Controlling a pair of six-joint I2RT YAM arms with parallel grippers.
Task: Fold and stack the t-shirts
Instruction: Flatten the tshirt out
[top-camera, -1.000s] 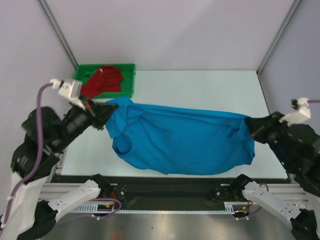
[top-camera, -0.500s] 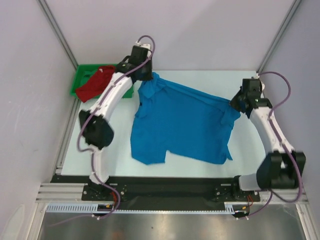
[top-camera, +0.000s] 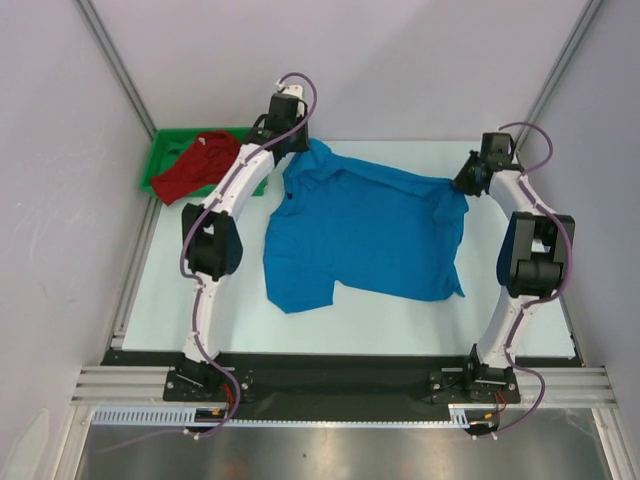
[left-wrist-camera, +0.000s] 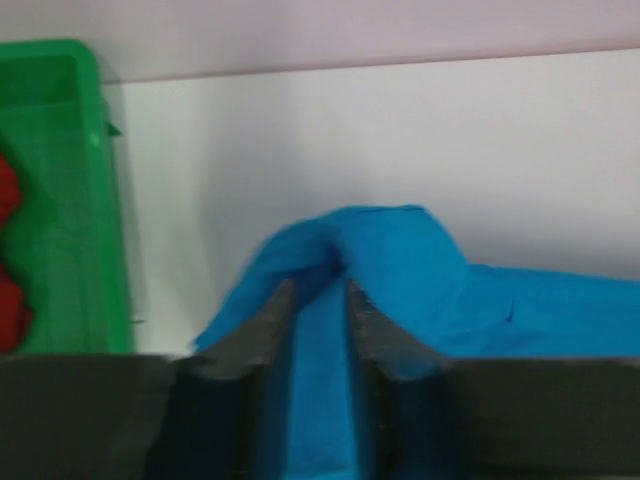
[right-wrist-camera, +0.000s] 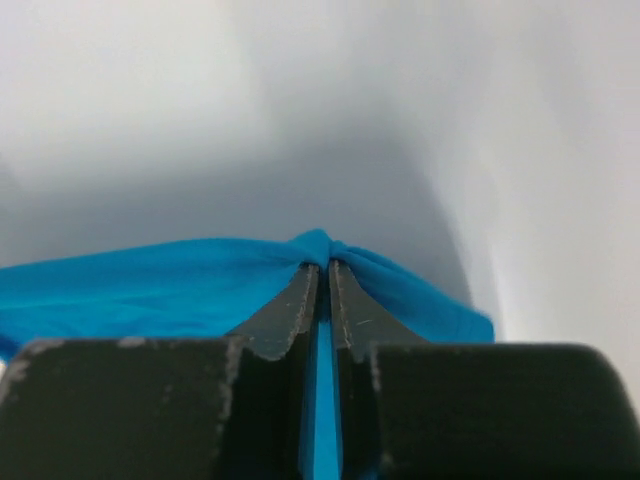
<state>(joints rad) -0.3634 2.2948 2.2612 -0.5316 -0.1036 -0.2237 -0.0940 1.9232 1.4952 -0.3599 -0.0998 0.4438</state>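
Blue cloth fills the middle of the top view: the blue shirt (top-camera: 360, 235) lies spread on the table (top-camera: 510, 300), and the red shirt (top-camera: 195, 165) is heaped in the green tray (top-camera: 155, 160) at the far left. In the left wrist view, the left gripper (left-wrist-camera: 312, 290) has its jaws a little apart, with a fold of the blue shirt between them. In the right wrist view, the right gripper (right-wrist-camera: 320, 268) is clenched on a pinch of the blue shirt.

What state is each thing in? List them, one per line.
blue shirt: spread out, unfolded, one far corner gripped.
red shirt: crumpled in the tray.
left gripper: jaws parted, blue cloth between them.
right gripper: shut on blue shirt.
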